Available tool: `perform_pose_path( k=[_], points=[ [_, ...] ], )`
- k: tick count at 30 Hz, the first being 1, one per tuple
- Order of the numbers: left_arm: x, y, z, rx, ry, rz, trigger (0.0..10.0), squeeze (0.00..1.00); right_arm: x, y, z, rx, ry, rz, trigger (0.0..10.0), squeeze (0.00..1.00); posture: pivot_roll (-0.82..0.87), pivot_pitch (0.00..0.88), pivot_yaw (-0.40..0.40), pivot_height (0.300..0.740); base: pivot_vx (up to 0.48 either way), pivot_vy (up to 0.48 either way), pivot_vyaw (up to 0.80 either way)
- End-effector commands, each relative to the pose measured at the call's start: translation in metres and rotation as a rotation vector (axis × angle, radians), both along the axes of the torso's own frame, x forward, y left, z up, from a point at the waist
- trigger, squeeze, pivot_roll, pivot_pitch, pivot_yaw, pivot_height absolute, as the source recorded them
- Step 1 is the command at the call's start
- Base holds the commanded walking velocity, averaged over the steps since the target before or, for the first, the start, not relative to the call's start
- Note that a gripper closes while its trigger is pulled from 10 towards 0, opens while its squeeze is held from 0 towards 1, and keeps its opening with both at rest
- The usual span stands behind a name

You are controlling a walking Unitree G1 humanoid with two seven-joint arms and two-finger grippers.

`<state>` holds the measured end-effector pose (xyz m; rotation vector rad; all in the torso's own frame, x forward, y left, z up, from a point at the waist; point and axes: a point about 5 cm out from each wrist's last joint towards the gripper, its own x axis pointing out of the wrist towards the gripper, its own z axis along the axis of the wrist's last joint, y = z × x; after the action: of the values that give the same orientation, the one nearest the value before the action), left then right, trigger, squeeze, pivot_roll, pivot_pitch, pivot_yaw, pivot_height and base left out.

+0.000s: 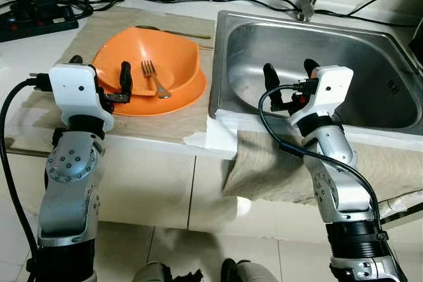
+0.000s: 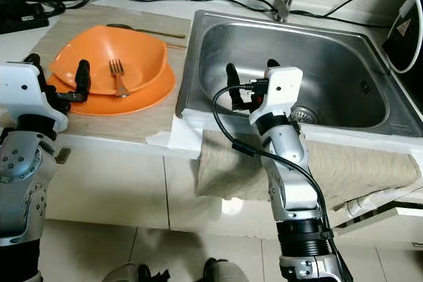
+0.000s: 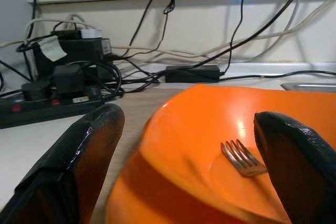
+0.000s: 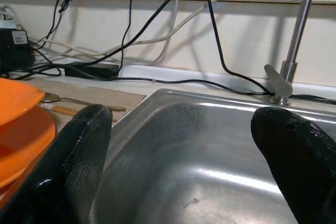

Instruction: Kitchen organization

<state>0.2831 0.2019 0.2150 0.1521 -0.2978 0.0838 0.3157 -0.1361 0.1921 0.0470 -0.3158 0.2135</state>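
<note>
Fork lies tines-up inside the orange bowl, which sits on an orange plate on the mat-covered table beside the sink. The left gripper hovers at the bowl's near rim, fingers spread and empty, seemingly lining up a grasp. The right gripper waits over the sink's front edge, fingers likewise parted, probably ready to receive dishes there.

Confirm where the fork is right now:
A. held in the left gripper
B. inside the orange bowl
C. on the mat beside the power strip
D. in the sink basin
B. The fork lies inside the orange bowl, tines toward the back wall, while the open left gripper sits at the bowl's near-left rim, holding nothing.
</note>
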Motion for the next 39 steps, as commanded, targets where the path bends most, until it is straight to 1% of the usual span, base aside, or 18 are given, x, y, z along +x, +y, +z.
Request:
perform_pose_path(
  k=[1, 4, 9, 16, 22, 25, 28, 29, 30, 32, 34, 35, 37, 39],
  points=[
    [-0.002, -0.002, 0.003, -0.001, -0.016, -0.006, 10.0, 0.00, 0.001, -0.006, 0.005, 0.008, -0.023, -0.016, 10.0, 0.00, -0.13, 0.092, -0.099, 0.740, 0.000, 0.000, 0.00],
    [0.000, -0.002, -0.001, 0.006, -0.008, 0.001, 10.0, 0.00, 0.006, -0.007, 0.001, -0.009, -0.011, -0.016, 10.0, 0.00, -0.12, 0.091, -0.105, 0.740, 0.000, 0.000, 0.00],
    [0.000, -0.008, -0.001, 0.007, -0.012, -0.002, 10.0, 0.00, 0.012, -0.011, 0.005, -0.011, -0.012, -0.004, 10.0, 0.00, -0.12, 0.103, -0.138, 0.740, 0.000, 0.000, 0.00],
    [-0.004, -0.005, -0.006, 0.003, 0.002, 0.016, 10.0, 0.00, 0.016, -0.011, 0.005, -0.014, -0.006, 0.008, 10.0, 0.00, -0.13, 0.112, -0.139, 0.740, 0.000, 0.000, 0.00],
    [-0.003, -0.004, -0.007, 0.004, 0.004, 0.019, 10.0, 0.00, 0.017, -0.011, 0.005, -0.002, -0.005, 0.006, 10.0, 0.00, -0.12, 0.103, -0.137, 0.740, 0.000, 0.000, 0.00],
    [-0.004, -0.005, -0.004, 0.011, -0.003, 0.011, 10.0, 0.00, 0.016, -0.011, 0.006, 0.001, -0.012, 0.005, 10.0, 0.00, -0.12, 0.101, -0.127, 0.740, 0.000, 0.000, 0.00],
    [-0.006, -0.002, -0.006, 0.019, 0.007, 0.009, 10.0, 0.00, 0.012, -0.009, 0.007, 0.002, -0.023, -0.002, 10.0, 0.00, -0.11, 0.093, -0.112, 0.740, 0.000, 0.000, 0.00],
    [-0.007, -0.002, -0.005, 0.035, 0.004, 0.000, 10.0, 0.00, 0.010, -0.009, 0.007, 0.005, -0.032, -0.010, 10.0, 0.00, -0.10, 0.085, -0.110, 0.740, 0.000, 0.000, 0.00],
    [-0.007, -0.002, -0.005, 0.035, 0.004, 0.000, 10.0, 0.00, 0.010, -0.009, 0.007, 0.005, -0.032, -0.010, 10.0, 0.00, -0.10, 0.085, -0.110, 0.740, 0.000, 0.000, 0.00],
    [-0.007, -0.002, 0.002, 0.035, -0.022, 0.001, 10.0, 0.00, 0.009, -0.010, 0.008, 0.007, -0.036, -0.015, 10.0, 0.00, -0.10, 0.088, -0.110, 0.740, 0.000, 0.000, 0.00],
    [-0.007, -0.001, 0.003, 0.032, -0.026, 0.006, 10.0, 0.00, 0.009, -0.010, 0.008, 0.007, -0.036, -0.014, 10.0, 0.00, -0.10, 0.088, -0.109, 0.740, 0.000, 0.000, 0.00],
    [-0.007, 0.000, 0.002, 0.029, -0.025, 0.008, 10.0, 0.00, 0.009, -0.009, 0.007, 0.005, -0.036, -0.013, 10.0, 0.00, -0.09, 0.094, -0.103, 0.740, 0.000, 0.000, 0.00],
    [-0.009, 0.000, 0.001, 0.059, -0.011, 0.006, 10.0, 0.00, 0.006, -0.003, 0.002, -0.013, -0.009, 0.025, 10.0, 0.00, -0.09, 0.100, -0.101, 0.740, 0.000, 0.000, 0.00],
    [-0.009, -0.001, 0.002, 0.061, -0.002, -0.008, 10.0, 0.00, 0.005, -0.002, 0.001, -0.022, -0.010, 0.026, 10.0, 0.00, -0.08, 0.108, -0.105, 0.740, 0.000, 0.000, 0.00]
  ],
)
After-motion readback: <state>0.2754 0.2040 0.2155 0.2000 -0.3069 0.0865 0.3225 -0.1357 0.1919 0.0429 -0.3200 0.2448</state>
